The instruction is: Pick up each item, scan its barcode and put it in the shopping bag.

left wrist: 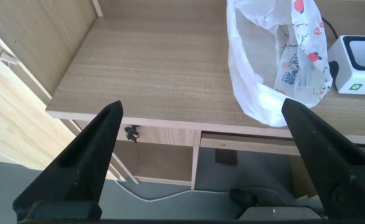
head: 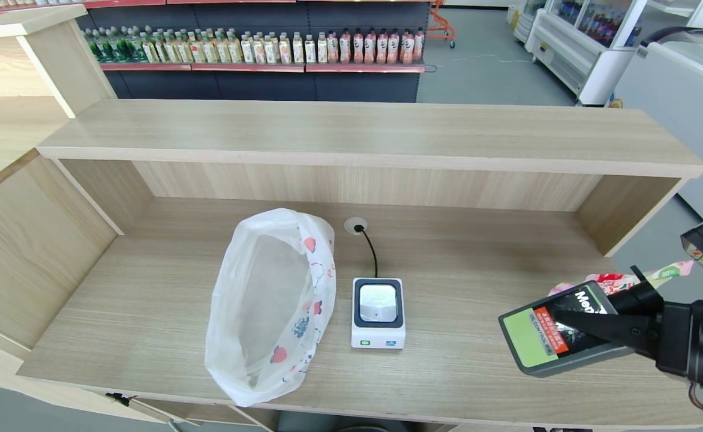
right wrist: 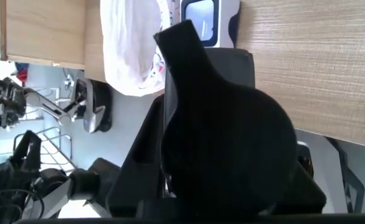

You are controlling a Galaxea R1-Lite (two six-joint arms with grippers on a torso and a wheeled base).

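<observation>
Matt wood counter (head: pixel 477 252), plastic shopping bag (head: pixel 270 306)

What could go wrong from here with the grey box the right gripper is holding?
1. The right gripper clamps its jaws across the dark grey box with the green label, so a jaw may hide the barcode from the white square scanner.
2. The thin white printed plastic bag lies limp, one end at the front edge of the wooden counter. A dropped box might miss its mouth or drag it off.
</observation>
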